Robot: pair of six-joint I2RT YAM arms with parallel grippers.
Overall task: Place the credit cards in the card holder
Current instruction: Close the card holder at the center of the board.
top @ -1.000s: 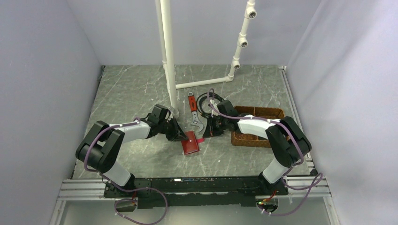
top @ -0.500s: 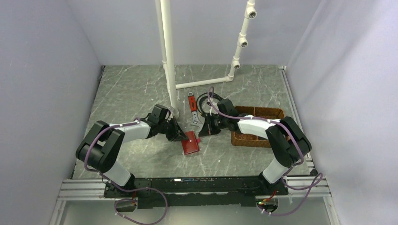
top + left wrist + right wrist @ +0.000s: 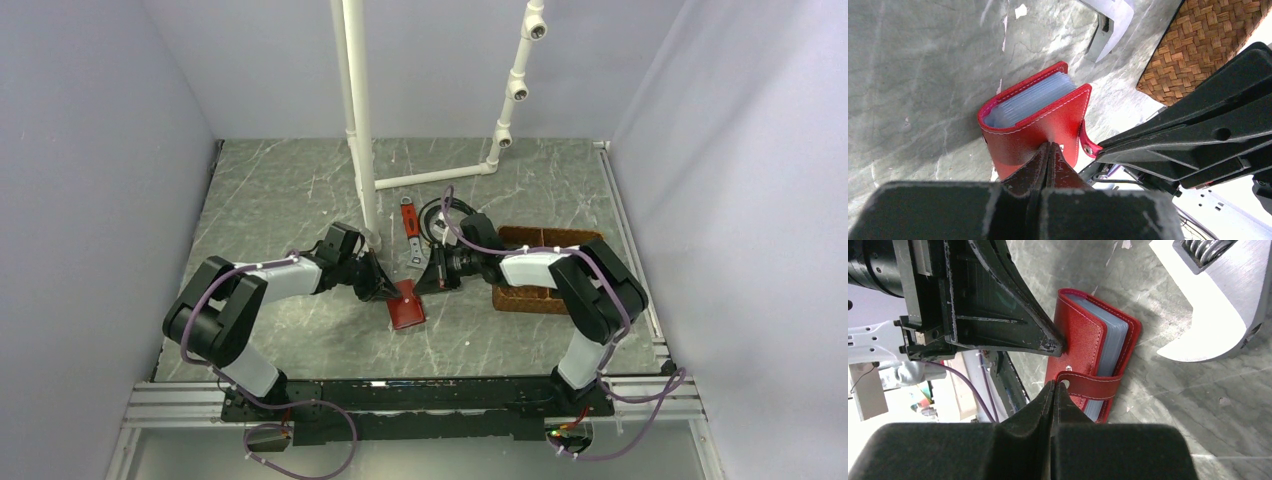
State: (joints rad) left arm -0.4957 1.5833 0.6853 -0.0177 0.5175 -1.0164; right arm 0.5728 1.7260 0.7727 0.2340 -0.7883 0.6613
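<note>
The left gripper (image 3: 1048, 146) was clenched, its fingers pressed together with no gap, and its tips touched the red cover of the card holder (image 3: 1018, 136) directly ahead of them. The holder lay folded on the table (image 3: 923, 60), and pale bluish leaves (image 3: 1030, 97) showed along its open edge, on the side away from that gripper. The right gripper (image 3: 1054, 387) was clenched too, its tips right at the snap end of the red snap tab (image 3: 1098, 386); we could not tell whether it pinched the tab. The two grippers' tips stood close together over the holder. Beyond the holder from the left gripper lay a wrench (image 3: 1218, 315), and a woven tray (image 3: 1198, 45) sat further off.
</note>
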